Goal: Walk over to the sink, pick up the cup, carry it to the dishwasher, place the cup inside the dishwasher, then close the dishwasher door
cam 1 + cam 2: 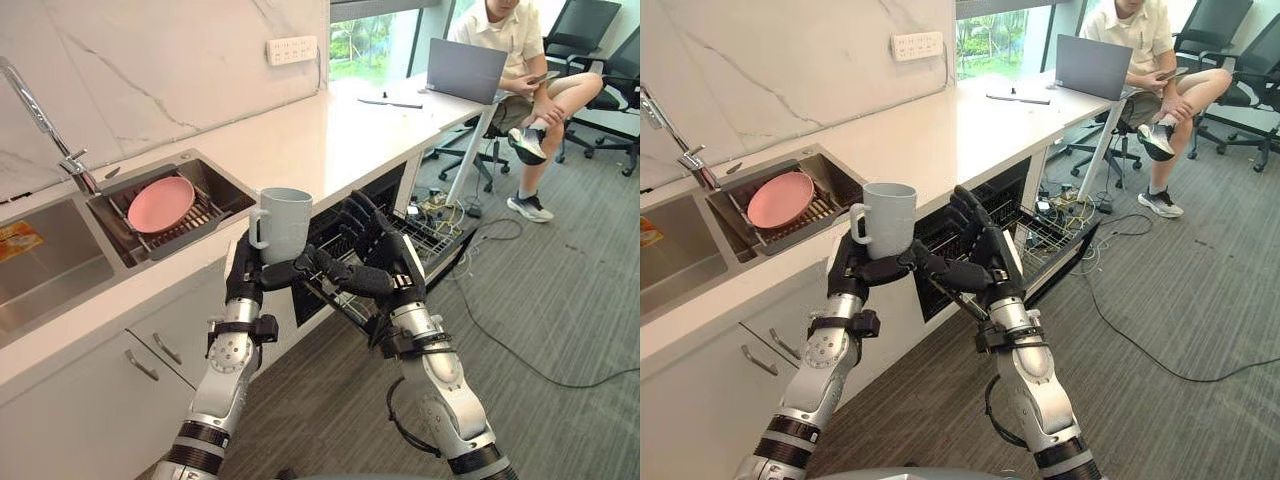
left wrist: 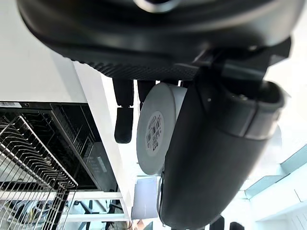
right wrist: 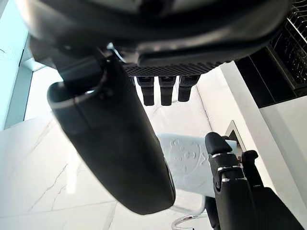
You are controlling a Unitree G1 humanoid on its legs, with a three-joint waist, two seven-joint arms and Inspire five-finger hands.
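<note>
The left hand (image 1: pixel 245 280) was closed around the lower part of the cup (image 1: pixel 283 222), which it held upright with the handle turned to its own outer side. Close on its inner side the right hand (image 1: pixel 385 255) was open, with its fingers spread and nearly straight and its thumb reaching toward the cup's base; I could not tell whether it touched.

Just behind both hands ran the white counter (image 1: pixel 330 140) edge. Below that edge and behind the right hand was the open dishwasher (image 1: pixel 937 232), its wire rack (image 1: pixel 1045 232) drawn out past the right hand. Beyond the left hand's outer side a pink plate (image 1: pixel 160 203) lay in the sink (image 1: pixel 50 260) by the faucet (image 1: pixel 40 115).

Bare floor (image 1: pixel 560 300) spread beyond the right hand's outer side. Far beyond it, a seated person (image 1: pixel 520 60) and a laptop (image 1: pixel 465 70) were at the counter's end.
</note>
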